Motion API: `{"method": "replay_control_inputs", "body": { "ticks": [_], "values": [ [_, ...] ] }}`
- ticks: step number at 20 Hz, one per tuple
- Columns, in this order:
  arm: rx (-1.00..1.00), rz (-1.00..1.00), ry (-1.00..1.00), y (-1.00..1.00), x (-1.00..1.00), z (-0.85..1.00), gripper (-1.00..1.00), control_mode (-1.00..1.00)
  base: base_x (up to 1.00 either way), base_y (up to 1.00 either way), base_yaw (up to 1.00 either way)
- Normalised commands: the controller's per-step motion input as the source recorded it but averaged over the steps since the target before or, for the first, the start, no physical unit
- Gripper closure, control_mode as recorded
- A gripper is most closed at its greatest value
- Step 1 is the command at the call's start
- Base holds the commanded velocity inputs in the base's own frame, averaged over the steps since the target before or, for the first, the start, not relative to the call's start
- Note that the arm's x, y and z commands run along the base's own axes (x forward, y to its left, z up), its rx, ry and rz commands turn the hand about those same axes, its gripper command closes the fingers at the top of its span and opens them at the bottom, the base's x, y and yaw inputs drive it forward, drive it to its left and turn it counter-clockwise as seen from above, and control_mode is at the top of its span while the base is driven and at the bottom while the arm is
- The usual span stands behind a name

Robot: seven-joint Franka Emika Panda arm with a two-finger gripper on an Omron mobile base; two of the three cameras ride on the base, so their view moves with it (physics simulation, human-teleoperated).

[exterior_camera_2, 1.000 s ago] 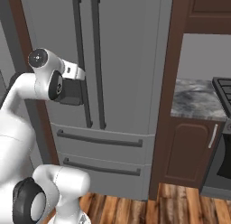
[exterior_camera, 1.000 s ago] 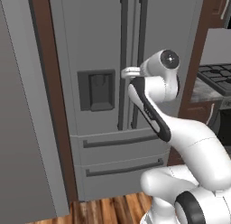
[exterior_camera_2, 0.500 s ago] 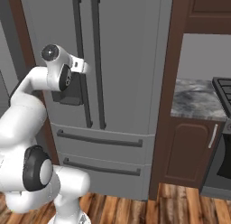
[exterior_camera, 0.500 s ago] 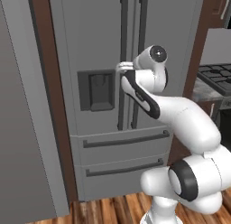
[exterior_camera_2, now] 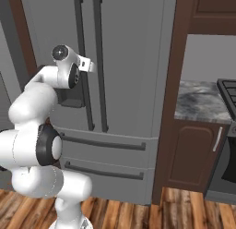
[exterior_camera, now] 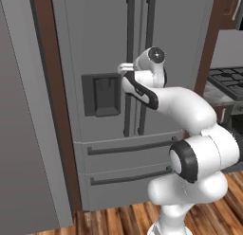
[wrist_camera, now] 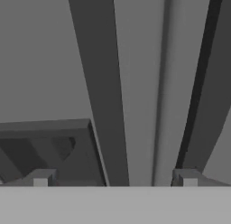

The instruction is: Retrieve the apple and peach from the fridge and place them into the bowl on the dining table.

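The fridge (exterior_camera: pixel 104 35) stands shut, grey, with two dark vertical bar handles and a dark dispenser recess (exterior_camera: pixel 100 94) in its left door. My gripper (exterior_camera: pixel 124 68) is raised at chest height right in front of the left door's handle (exterior_camera: pixel 129 40), just above and right of the recess. In the hand view the gripper (wrist_camera: pixel 113 180) is open, and that dark handle (wrist_camera: pixel 103 105) runs up between its two tips; the right door's handle (wrist_camera: pixel 203 83) lies off to the side. From the right the gripper (exterior_camera_2: pixel 87 64) is close to the door. The apple, peach, bowl and dining table are out of view.
Two drawers (exterior_camera: pixel 128 146) with bar pulls sit below the doors. A dark brown panel (exterior_camera_2: pixel 168 108) flanks the fridge on the right, then a stone counter (exterior_camera_2: pixel 200 101) over a brown cabinet and a stove edge (exterior_camera_2: pixel 228 89). A grey wall (exterior_camera: pixel 23 134) stands left. Wood floor below.
The arm has swung in toward the fridge, and the open hand has moved up and closer to the left door's handle. The fridge stays shut.
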Motion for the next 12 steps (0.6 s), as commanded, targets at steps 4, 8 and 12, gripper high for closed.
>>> {"method": "replay_control_inputs", "body": {
  "ticks": [4, 8, 12],
  "values": [
    [0.0, 0.0, 0.0, 0.04, 0.54, -0.07, -1.0, -1.0, 0.0, 0.0, 0.0],
    [0.0, 0.0, 0.0, 0.05, 0.54, -0.06, -1.0, -1.0, 0.0, 0.0, 0.0],
    [0.0, 0.0, 0.0, 0.05, 0.51, -0.09, -1.0, -1.0, 0.0, 0.0, 0.0]
  ]
}}
